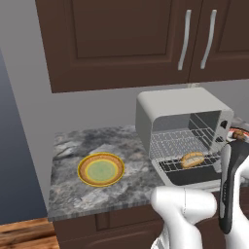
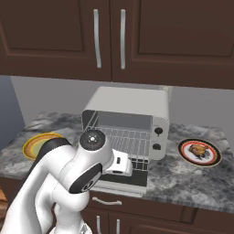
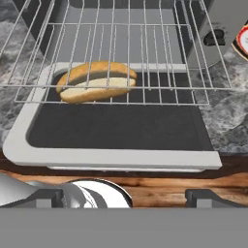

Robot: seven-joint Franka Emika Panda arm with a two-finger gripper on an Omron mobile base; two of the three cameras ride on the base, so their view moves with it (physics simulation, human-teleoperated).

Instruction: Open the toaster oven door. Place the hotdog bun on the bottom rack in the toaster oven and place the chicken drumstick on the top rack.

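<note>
In the left base view, the toaster oven (image 1: 182, 114) stands on the counter (image 1: 73, 194), its door (image 1: 194, 177) folded down, the hotdog bun (image 1: 192, 159) on the bottom rack (image 1: 168, 167). The right base view shows the chicken drumstick (image 2: 199, 150) on a plate (image 2: 199, 160) right of the oven. In the hand view, the jaws stand wide, empty, before the door.

Left base view looks forward and down from behind the arm's left, so you get the toaster oven (image 1: 182, 129) from its left front, with the yellow plate (image 1: 101, 169) on the counter (image 1: 73, 194). Right base view faces the oven more squarely from the right, and adds the dark plate (image 2: 199, 152). Both share the oven, its open door (image 2: 122, 179) and the yellow plate. Hand view sits close and low, looking over the door at the hotdog bun (image 3: 96, 81)
</note>
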